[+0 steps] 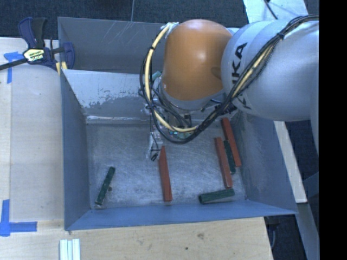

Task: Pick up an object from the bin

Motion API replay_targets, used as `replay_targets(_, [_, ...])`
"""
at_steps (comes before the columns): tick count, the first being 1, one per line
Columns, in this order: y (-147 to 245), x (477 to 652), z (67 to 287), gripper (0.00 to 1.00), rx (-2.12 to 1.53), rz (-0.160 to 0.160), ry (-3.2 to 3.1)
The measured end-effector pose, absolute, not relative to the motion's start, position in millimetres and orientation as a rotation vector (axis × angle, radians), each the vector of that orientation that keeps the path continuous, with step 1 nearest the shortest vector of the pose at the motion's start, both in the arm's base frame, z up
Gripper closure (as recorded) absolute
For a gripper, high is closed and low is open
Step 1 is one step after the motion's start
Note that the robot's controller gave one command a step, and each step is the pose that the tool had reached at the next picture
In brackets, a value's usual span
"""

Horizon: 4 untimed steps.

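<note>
While the gripper point(155, 148) hangs at the upper end of a red-brown stick point(165, 179) lying mid-floor in the scuffed grey bin point(73, 161), whether it is clenched or released cannot be told; pale wooden table point(32, 145) surrounds the bin.

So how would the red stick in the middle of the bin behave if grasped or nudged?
The red stick looks straight and even along its length, so probably stiff. It is thin, so likely light. It lies flat on the bin floor; a sideways nudge might slide or roll it.
</note>
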State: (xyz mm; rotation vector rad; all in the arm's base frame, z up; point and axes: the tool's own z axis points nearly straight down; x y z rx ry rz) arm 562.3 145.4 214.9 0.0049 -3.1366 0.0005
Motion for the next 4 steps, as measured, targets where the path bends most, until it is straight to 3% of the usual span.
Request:
replay_targets(1, [109.9, 547.2, 125.0, 0.00, 0.213, 0.003, -3.129])
replay_targets(2, [38.5, 554.6, 187.6, 0.00, 0.473, 0.004, -3.114])
replay_targets(3, [62.9, 490.9, 68.7, 0.00, 1.026, -0.002, -2.972])
replay_targets(4, [63.0, 492.1, 70.9, 1.00, 1.021, -0.002, -2.977])
